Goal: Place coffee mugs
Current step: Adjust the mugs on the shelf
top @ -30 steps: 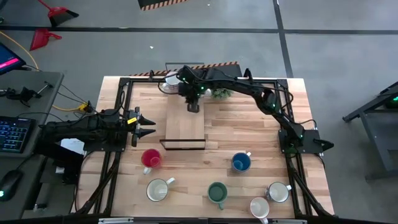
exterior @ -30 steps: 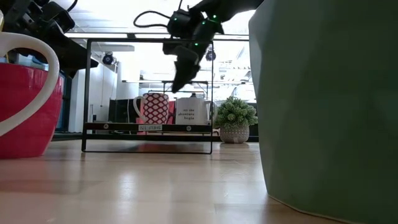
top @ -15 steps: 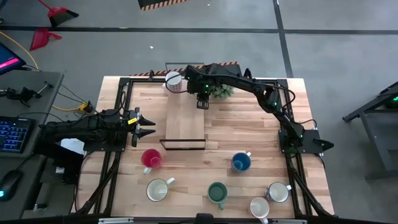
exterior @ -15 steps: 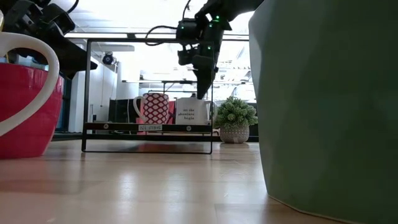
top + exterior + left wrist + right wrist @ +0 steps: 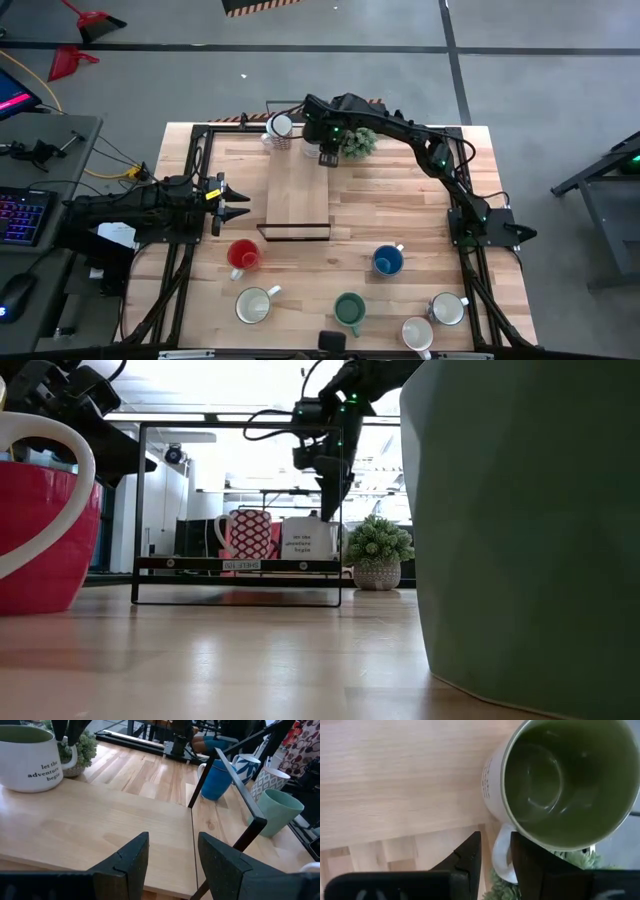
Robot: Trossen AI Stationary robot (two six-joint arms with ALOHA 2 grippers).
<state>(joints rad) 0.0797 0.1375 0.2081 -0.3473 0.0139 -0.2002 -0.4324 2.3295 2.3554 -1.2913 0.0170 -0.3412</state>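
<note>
We see the right gripper [image 5: 327, 157] hanging with its jaws parted and empty, just above the handle of the white lettered mug [image 5: 555, 780] that stands on the wooden shelf [image 5: 297, 195] beside the potted plant [image 5: 357, 142]. A patterned mug [image 5: 248, 534] stands next to it. The left gripper [image 5: 232, 201] waits at the shelf's other side, jaws open, holding nothing. Farther from both jaws, on the worktop [image 5: 420, 215], stand 6 mugs: red mug [image 5: 243, 255], blue mug [image 5: 388, 261], teal mug [image 5: 349, 311] and 3 white mugs [image 5: 254, 305].
</note>
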